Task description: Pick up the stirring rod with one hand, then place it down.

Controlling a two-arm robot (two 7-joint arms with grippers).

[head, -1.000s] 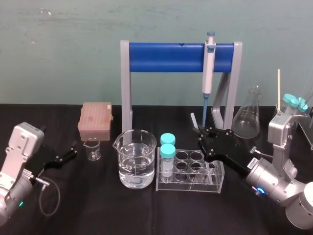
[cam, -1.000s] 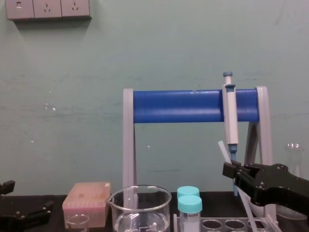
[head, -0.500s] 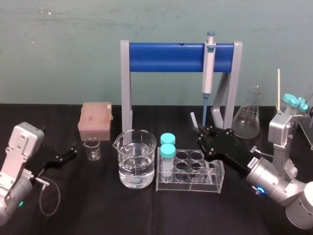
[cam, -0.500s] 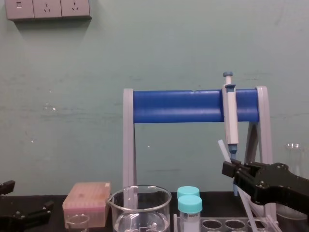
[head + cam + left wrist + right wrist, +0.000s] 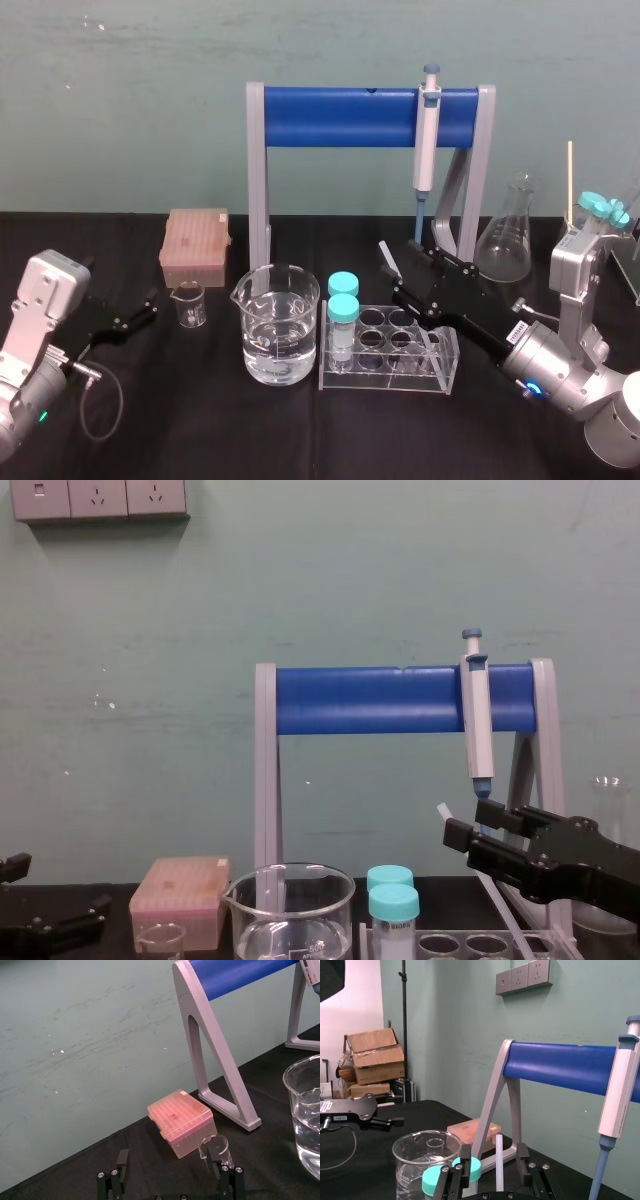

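Black tabletop under a teal wall carries the glassware. Right of centre in the head view, the black right gripper (image 5: 410,275) is opening its jaws around the thin, whitish translucent stirring rod (image 5: 385,256). It is letting go of the rod, tilted at the clear plastic tube rack (image 5: 390,385), probably to leave it resting there. At lower left, the left gripper (image 5: 135,318) sits parked out of the way, jaws spread and holding nothing.
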